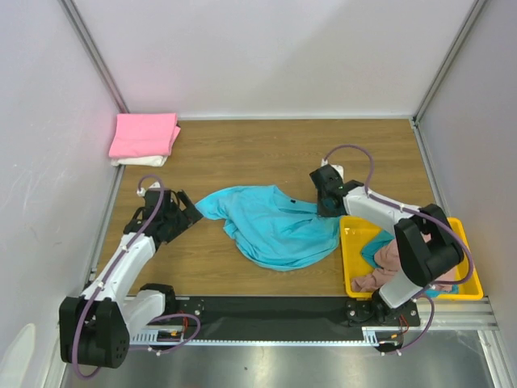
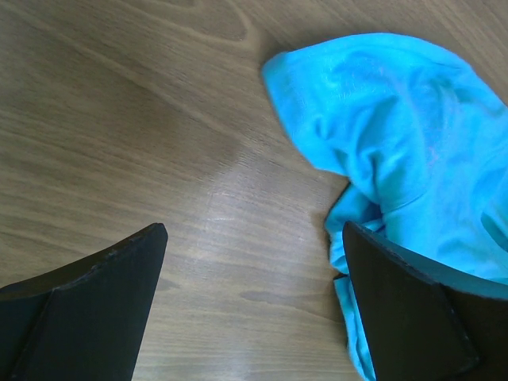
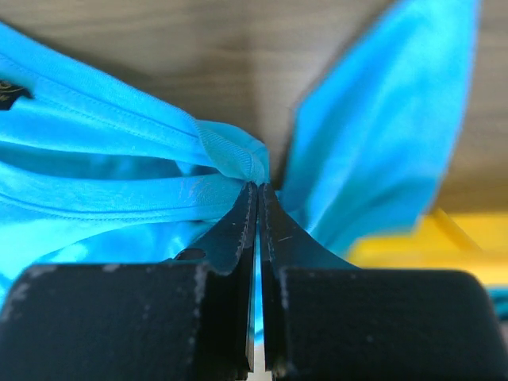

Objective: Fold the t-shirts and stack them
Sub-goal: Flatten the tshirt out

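A crumpled turquoise t-shirt (image 1: 271, 222) lies in the middle of the wooden table. My right gripper (image 1: 325, 208) is shut on a fold of its right edge (image 3: 230, 159) and holds it up. My left gripper (image 1: 187, 214) is open at the shirt's left end; its right finger (image 2: 409, 305) lies over the cloth (image 2: 397, 143) and its left finger (image 2: 95, 302) is over bare wood. A folded pink t-shirt (image 1: 144, 135) lies on a folded white one (image 1: 141, 160) in the far left corner.
A yellow bin (image 1: 355, 255) at the near right holds more crumpled shirts, a pink one (image 1: 384, 267) and a turquoise one (image 1: 373, 249). White walls close the table at left, back and right.
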`<state>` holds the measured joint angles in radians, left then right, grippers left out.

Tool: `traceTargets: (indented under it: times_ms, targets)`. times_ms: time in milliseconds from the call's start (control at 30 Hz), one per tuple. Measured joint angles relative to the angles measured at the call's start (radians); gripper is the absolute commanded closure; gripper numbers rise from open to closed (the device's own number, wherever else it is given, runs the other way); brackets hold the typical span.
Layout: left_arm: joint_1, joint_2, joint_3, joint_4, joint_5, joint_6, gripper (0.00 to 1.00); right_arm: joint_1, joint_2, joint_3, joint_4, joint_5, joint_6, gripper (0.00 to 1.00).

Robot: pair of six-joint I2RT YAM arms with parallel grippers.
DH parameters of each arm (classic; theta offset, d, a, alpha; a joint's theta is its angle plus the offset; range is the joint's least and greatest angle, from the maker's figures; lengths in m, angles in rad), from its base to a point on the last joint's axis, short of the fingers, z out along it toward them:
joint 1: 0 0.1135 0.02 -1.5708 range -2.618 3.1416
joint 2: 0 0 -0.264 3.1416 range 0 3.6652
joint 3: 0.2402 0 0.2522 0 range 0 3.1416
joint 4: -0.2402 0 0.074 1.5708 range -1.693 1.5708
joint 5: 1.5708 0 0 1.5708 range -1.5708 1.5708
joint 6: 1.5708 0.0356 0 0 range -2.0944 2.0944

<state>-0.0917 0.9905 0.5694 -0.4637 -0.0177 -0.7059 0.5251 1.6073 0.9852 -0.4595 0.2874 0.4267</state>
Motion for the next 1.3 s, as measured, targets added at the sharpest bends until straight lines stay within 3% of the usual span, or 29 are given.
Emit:
traceTargets:
  times_ms: [233, 467, 567, 733, 933, 1033, 1300]
  targets:
    - [0.001, 0.047, 0.001, 0.045, 0.027, 0.0, 0.02, -0.096, -0.095, -0.073, -0.064, 0.011, 0.073, 1.0]
    - [0.002, 0.123, 0.01, 0.161, 0.097, 0.008, 0.07, -0.121, -0.172, -0.036, -0.068, -0.08, 0.04, 0.55]
    - [0.002, 0.179, 0.033, 0.232, 0.133, 0.018, 0.09, -0.121, -0.171, 0.04, -0.051, -0.139, 0.015, 0.46]
    - [0.002, 0.294, 0.094, 0.328, 0.161, 0.034, 0.15, -0.112, -0.137, 0.166, 0.037, -0.216, 0.0, 0.43]
    - [-0.002, 0.44, 0.128, 0.436, 0.183, 0.045, 0.22, -0.05, 0.055, 0.281, 0.116, -0.265, 0.016, 0.4]
    - [-0.005, 0.468, 0.128, 0.478, 0.182, 0.048, 0.27, -0.022, 0.122, 0.287, 0.137, -0.282, 0.047, 0.4]
    - [-0.03, 0.551, 0.169, 0.573, 0.182, 0.051, 0.28, -0.016, 0.167, 0.278, 0.218, -0.293, 0.143, 0.41]
